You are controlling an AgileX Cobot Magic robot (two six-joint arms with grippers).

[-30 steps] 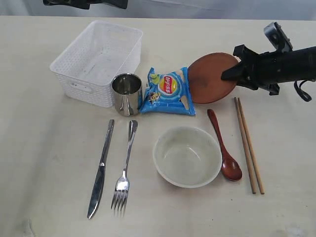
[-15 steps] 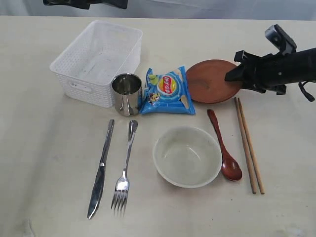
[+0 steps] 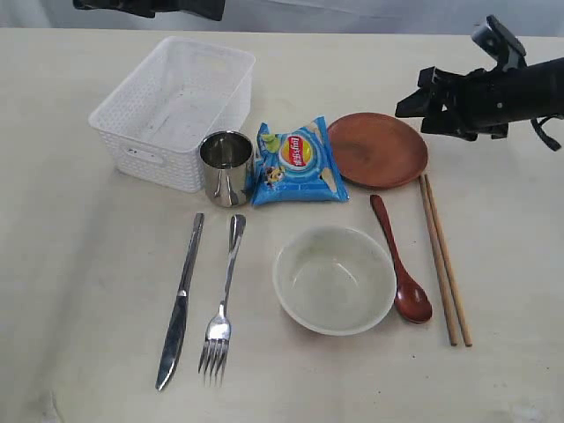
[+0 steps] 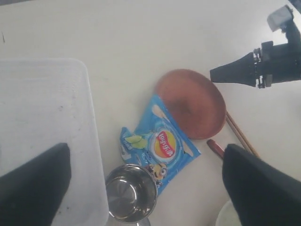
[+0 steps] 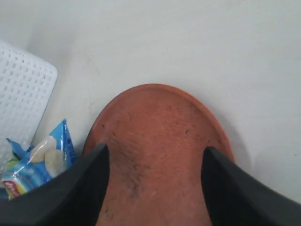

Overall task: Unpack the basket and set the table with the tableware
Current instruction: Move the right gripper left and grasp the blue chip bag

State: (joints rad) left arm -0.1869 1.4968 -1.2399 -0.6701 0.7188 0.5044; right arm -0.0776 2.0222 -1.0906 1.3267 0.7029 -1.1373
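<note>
A second earlier my right gripper had pinched the reddish-brown plate and held it tilted. Now the plate lay flat on the pale surface, and that gripper hung off its far edge with the fingers spread and nothing between them. The plate sat just beside the blue chip bag, above the dark red spoon and the chopsticks; I could not tell whether its rim touched the bag. Its face was matte, with small dark flecks. The white basket, steel cup, cream bowl, knife and fork had not moved. My left gripper hovered with its fingers wide apart over the cup and bag, holding nothing. In the exterior view it was cut off at the top edge. In my right wrist view my own fingers covered the near part of the plate.
</note>
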